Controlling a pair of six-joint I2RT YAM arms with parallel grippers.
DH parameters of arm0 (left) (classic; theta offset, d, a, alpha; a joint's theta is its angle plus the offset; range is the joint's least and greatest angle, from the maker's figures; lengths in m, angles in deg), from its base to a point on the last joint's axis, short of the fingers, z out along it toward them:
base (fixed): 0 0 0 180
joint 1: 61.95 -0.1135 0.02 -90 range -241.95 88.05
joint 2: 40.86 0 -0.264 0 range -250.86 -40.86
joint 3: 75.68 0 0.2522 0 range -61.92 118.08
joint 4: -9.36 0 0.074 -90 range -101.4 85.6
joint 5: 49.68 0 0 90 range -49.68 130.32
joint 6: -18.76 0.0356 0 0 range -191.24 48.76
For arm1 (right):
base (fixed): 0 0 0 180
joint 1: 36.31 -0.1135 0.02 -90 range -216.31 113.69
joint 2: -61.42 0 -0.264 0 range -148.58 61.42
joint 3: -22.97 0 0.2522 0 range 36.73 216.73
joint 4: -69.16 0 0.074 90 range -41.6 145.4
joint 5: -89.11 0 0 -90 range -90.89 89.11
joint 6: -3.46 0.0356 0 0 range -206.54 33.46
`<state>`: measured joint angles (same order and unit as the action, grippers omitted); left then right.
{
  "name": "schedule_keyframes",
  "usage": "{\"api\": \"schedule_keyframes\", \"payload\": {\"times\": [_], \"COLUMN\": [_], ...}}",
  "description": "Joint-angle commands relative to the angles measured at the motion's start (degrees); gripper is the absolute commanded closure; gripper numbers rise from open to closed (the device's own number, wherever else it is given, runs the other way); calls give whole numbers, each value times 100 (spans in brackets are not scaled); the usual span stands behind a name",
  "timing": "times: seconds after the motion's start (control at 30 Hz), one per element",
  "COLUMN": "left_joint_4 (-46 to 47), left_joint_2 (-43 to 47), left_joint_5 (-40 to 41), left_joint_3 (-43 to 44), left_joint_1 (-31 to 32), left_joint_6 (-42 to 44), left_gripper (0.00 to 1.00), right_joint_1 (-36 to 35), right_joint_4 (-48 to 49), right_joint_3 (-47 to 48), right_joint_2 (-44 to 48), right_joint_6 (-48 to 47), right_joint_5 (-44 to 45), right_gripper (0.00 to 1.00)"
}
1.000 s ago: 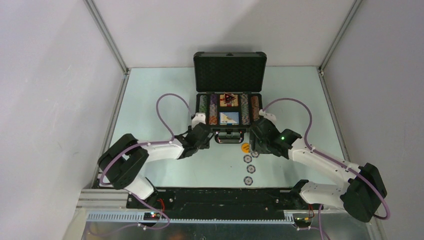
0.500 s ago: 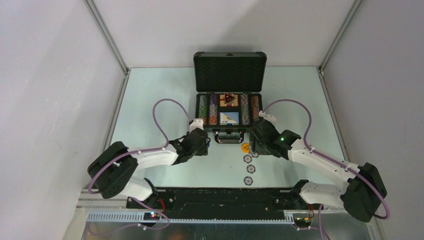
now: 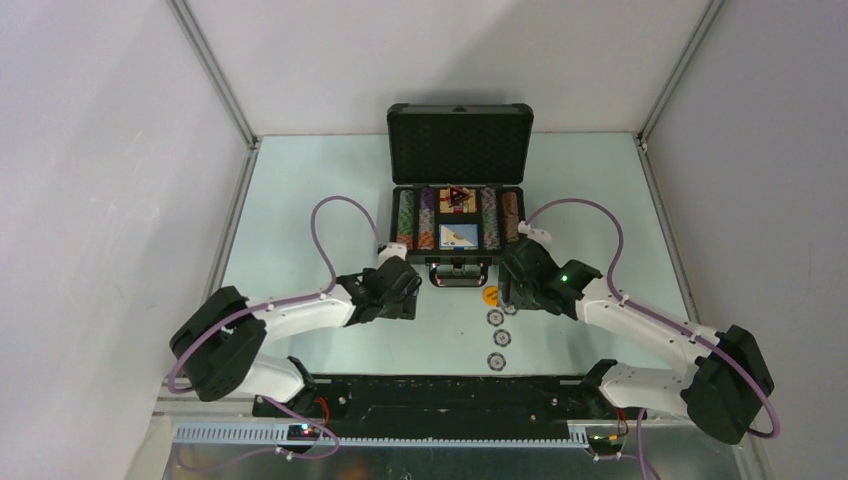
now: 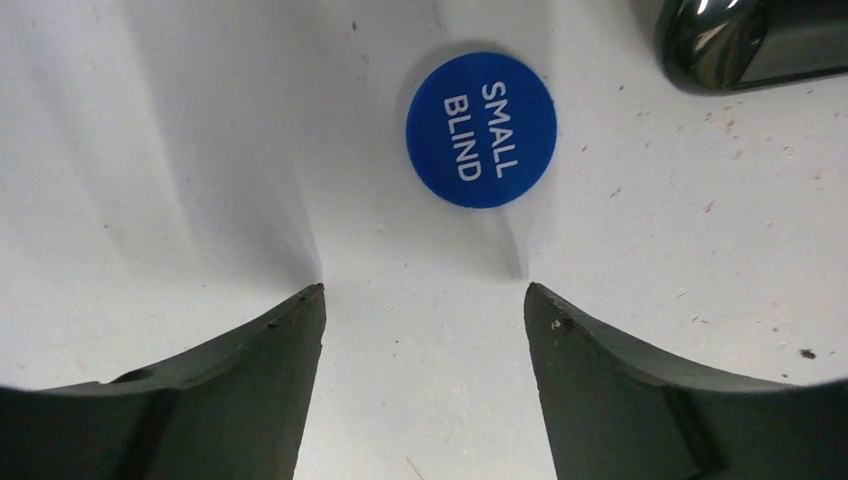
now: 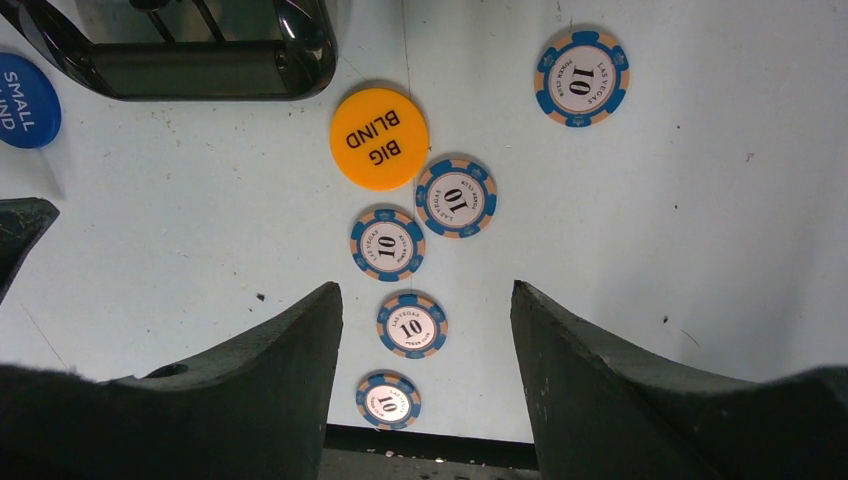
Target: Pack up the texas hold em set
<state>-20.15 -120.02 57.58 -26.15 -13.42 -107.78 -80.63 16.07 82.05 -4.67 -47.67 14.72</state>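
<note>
The black briefcase (image 3: 459, 145) sits at the upper middle of the top view, open, with its lid standing upright. Its tray holds rows of striped chips on either side, a dark triangular marker (image 3: 457, 198) at the back and a card box (image 3: 459, 237) with a blue face in front. The writing on these is too small to read.

In the left wrist view the left gripper (image 4: 420, 300) has its fingers spread apart with only bare table (image 4: 150, 150) between them; it grips nothing. Above the gap, in the upper middle of the frame, lies a round blue button (image 4: 481, 130) printed "SMALL BLIND" in white. A glossy black corner of the case's handle (image 4: 750, 45) shows at the upper right.

In the right wrist view the right gripper (image 5: 427, 295) is also spread wide and empty. An orange button (image 5: 379, 138) reading "BIG BLIND" lies in the upper middle, just beside the handle at the upper left. Five blue-and-tan poker chips lie loose on the table, each marked "10", with "LAS VEGAS POKER CLUB" around the rim. One chip (image 5: 581, 77) lies alone at the upper right, another (image 5: 456, 196) touches the orange button, a third (image 5: 387, 244) is just below that, a fourth (image 5: 412, 323) shows between the fingers, and the last (image 5: 388, 399) is near the bottom edge.
</note>
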Motion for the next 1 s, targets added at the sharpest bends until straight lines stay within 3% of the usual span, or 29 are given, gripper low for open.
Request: {"api": "schedule_keyframes", "payload": {"times": [0.0, 0.47, 0.77, 0.97], "left_joint_4": [-646, -158, 280, 359], "left_joint_2": [-56, -565, -1259, -1461], "left_joint_5": [-28, 54, 228, 381], "left_joint_3": [324, 1217, 1400, 1532], "left_joint_1": [16, -448, -511, -507], "left_joint_6": [135, 366, 462, 563], "left_gripper": [20, 14, 31, 33], "right_joint_1": [-28, -43, -52, -49], "right_joint_4": [12, -40, -89, -109], "right_joint_3": [-14, -14, -14, -14], "right_joint_2": [104, 136, 181, 216], "right_joint_6": [68, 76, 64, 36], "right_joint_5": [148, 166, 185, 164], "right_gripper": [33, 33, 33, 33]}}
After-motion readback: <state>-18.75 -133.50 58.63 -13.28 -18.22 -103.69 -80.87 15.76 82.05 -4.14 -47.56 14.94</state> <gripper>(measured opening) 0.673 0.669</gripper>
